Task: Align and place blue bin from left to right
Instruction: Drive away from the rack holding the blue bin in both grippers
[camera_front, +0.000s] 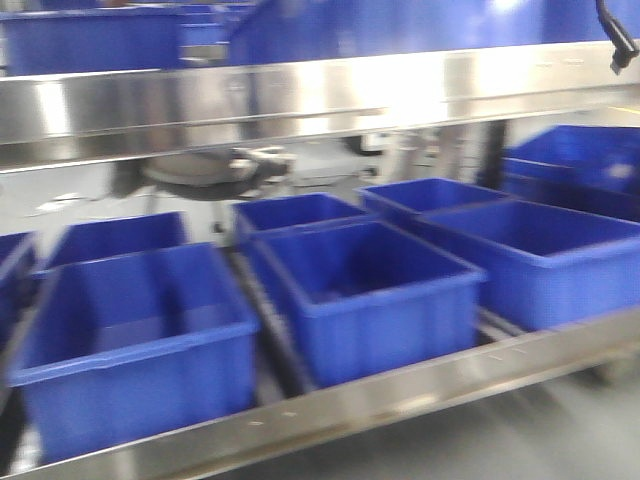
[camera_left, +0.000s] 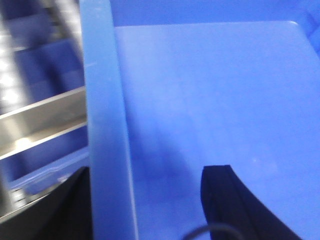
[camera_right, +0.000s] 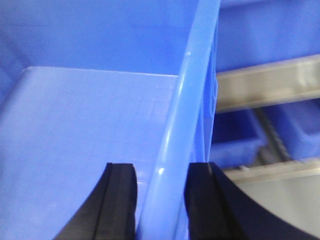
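Observation:
A blue bin (camera_front: 400, 25) fills the top of the front view, above the steel shelf rail. In the left wrist view my left gripper (camera_left: 150, 170) straddles that bin's left rim (camera_left: 105, 125). The rim lies against the outer finger (camera_left: 75, 210), and a wide gap separates it from the inner finger (camera_left: 225, 205) over the bin floor, so the jaws are open. In the right wrist view my right gripper (camera_right: 160, 167) is closed on the bin's right rim (camera_right: 185, 110), one finger (camera_right: 120, 200) inside and the other outside. Neither gripper shows in the front view.
The lower shelf holds several more blue bins: one at front left (camera_front: 130, 340), one in the middle (camera_front: 365, 290) and one at the right (camera_front: 540, 255), with others behind. A steel rail (camera_front: 300, 100) runs across above them, and another rail (camera_front: 400, 395) edges the shelf front.

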